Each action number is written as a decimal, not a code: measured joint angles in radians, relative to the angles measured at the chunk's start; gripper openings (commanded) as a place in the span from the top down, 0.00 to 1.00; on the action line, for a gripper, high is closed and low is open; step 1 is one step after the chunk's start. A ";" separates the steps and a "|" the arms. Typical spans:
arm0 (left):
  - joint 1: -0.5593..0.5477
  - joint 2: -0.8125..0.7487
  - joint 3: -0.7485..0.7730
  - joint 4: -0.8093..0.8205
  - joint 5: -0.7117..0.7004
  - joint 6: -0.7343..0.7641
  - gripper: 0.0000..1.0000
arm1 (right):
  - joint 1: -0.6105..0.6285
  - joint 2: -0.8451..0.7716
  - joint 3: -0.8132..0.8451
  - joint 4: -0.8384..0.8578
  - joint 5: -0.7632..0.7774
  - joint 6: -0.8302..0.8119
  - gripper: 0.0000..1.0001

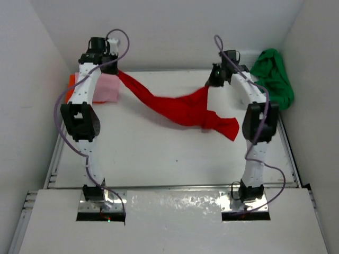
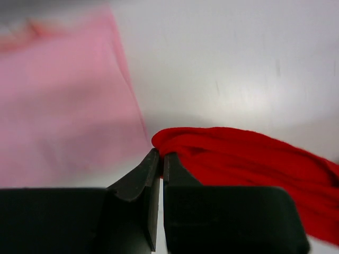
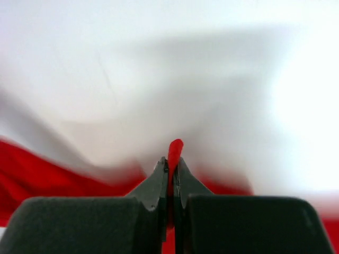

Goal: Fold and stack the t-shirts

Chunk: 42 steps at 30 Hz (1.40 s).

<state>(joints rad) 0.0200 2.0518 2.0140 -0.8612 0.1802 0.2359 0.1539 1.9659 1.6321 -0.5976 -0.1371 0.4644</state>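
Note:
The red t-shirt (image 1: 180, 108) hangs stretched between both arms across the back of the table, sagging in the middle with one end trailing at the right. My left gripper (image 1: 117, 73) is shut on its left end, a bunched red roll (image 2: 243, 159) at the fingertips (image 2: 170, 165). My right gripper (image 1: 211, 80) is shut on a thin red fold (image 3: 174, 151) that pokes up between its jaws. The pink t-shirt (image 1: 106, 87) lies folded at the back left on an orange t-shirt (image 1: 71, 80). The green t-shirt (image 1: 274, 76) is crumpled at the back right.
White walls close in the table on the left, back and right. The left arm (image 1: 79, 114) stands over the pink stack. The right arm (image 1: 257, 119) stands next to the green heap.

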 measured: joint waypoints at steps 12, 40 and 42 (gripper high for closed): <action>0.008 -0.303 0.180 0.479 0.080 -0.132 1.00 | -0.236 -0.123 0.420 0.422 -0.008 0.277 1.00; 0.017 -0.739 -1.126 -0.136 -0.023 0.285 1.00 | -0.164 -1.542 -1.323 0.093 0.018 0.169 1.00; 0.018 -0.744 -1.155 -0.156 -0.032 0.291 1.00 | -0.164 -1.548 -1.354 0.045 0.009 0.171 1.00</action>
<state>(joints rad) 0.0380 1.3079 0.8589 -1.0176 0.1478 0.5266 -0.0105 0.4175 0.2783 -0.5529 -0.1284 0.6357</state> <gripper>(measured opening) 0.019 0.002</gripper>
